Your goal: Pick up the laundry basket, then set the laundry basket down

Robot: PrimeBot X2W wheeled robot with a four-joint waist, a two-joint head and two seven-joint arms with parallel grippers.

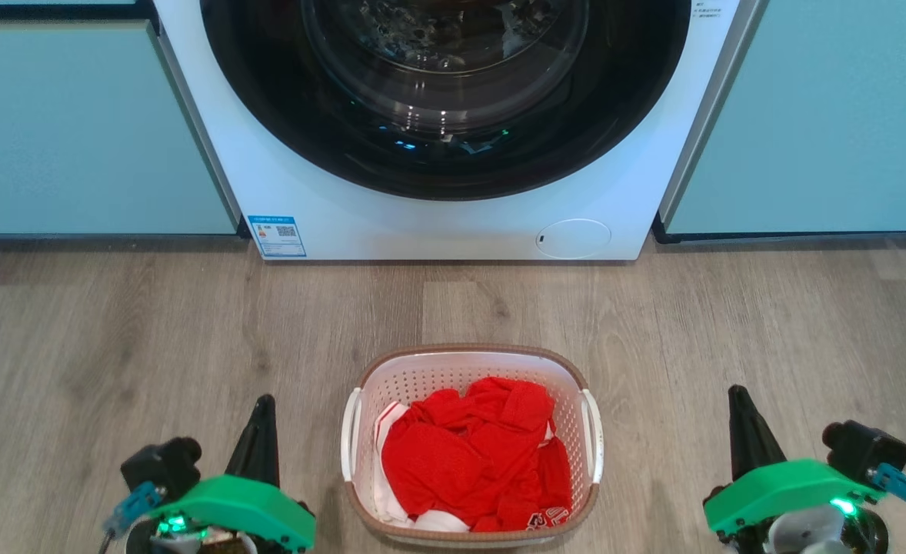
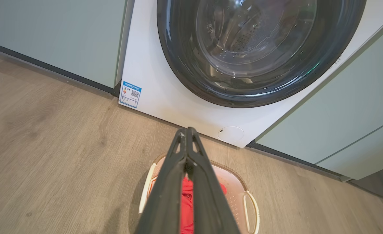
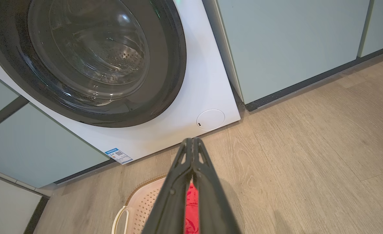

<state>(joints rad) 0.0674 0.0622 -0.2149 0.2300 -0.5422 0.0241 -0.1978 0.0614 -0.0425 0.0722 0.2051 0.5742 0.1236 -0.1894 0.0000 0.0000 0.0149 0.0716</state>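
We note the laundry basket (image 1: 422,375) on the floor (image 1: 114,331), bottom centre. Left gripper (image 1: 265,408) and right gripper (image 1: 736,396) flank it, apart, jaws clenched on nothing.

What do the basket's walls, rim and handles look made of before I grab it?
The laundry basket looks like matte white moulded plastic: even perforated walls. Its rim is brown with a woven texture, wicker or imitation plastic, unclear. The handles look smooth white plastic.

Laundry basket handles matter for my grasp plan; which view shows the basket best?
Head view: the whole laundry basket shows, both handles included. In the wrist views the basket is cut off at the bottom edge.
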